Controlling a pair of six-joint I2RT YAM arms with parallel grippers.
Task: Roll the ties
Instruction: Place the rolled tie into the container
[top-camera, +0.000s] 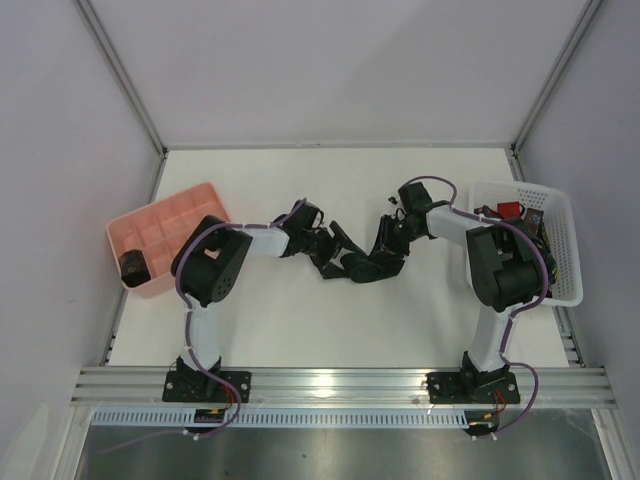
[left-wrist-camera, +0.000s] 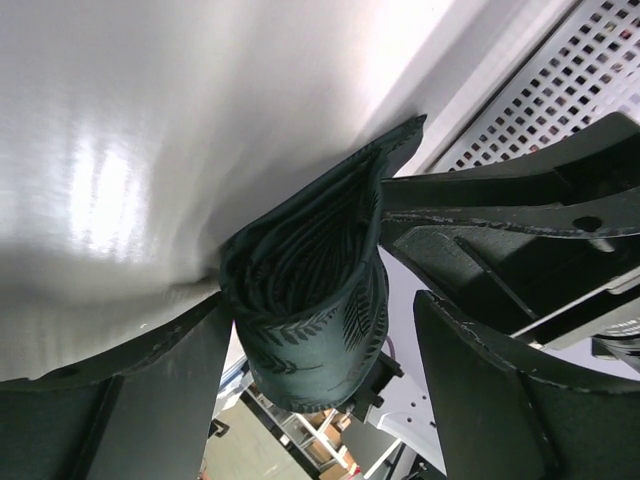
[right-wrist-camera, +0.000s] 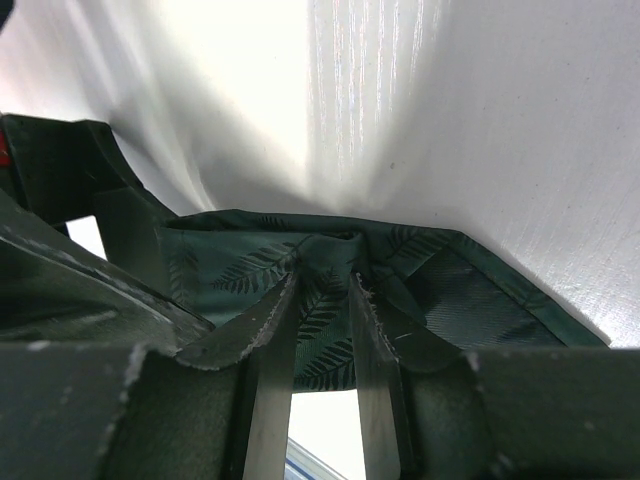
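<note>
A dark green fern-patterned tie (top-camera: 362, 268) lies at mid-table between both grippers. In the left wrist view its rolled part is a coil (left-wrist-camera: 310, 290) standing between my left gripper's (left-wrist-camera: 320, 300) fingers. The coil rests against the left finger (left-wrist-camera: 170, 380), with a gap to the right finger (left-wrist-camera: 490, 400). The jaws are open. My right gripper (right-wrist-camera: 325, 275) is shut on a fold of the tie's flat tail (right-wrist-camera: 250, 265). In the top view the left gripper (top-camera: 328, 252) and right gripper (top-camera: 385, 250) face each other closely.
A pink compartment tray (top-camera: 160, 225) at the left holds a small dark coil (top-camera: 133, 265). A white lattice basket (top-camera: 560, 240) at the right holds a red tie (top-camera: 508, 210) and other dark ties. The basket also shows in the left wrist view (left-wrist-camera: 560, 90).
</note>
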